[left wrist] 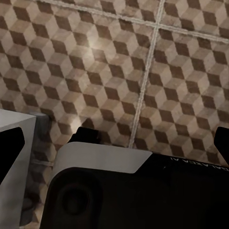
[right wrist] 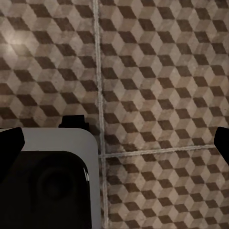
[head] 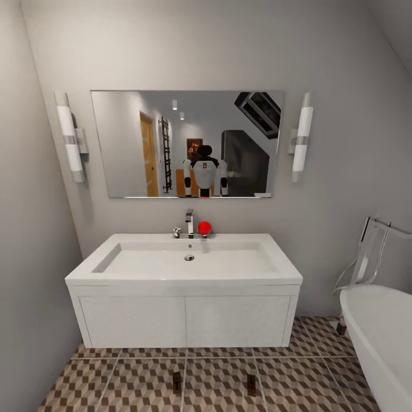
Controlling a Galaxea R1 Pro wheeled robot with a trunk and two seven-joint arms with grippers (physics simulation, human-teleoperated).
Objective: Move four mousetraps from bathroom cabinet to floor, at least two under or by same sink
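1. A wide rectangular mirror hangs on the grey wall.
2. Two tall white tube lamps flank it: the left lamp and the right lamp, each with a chrome band at mid-height.
3. A small red ball-shaped object sits just beside the tap; what it is cannot be told.
4. A rounded white bathtub stands at the right, cut off by the picture's edge.
5. A chrome fitting of bent tubes rises above the tub's far end.
6. Reflected in the mirror are a wooden door, a dark ladder-like rail and two ceiling lights.
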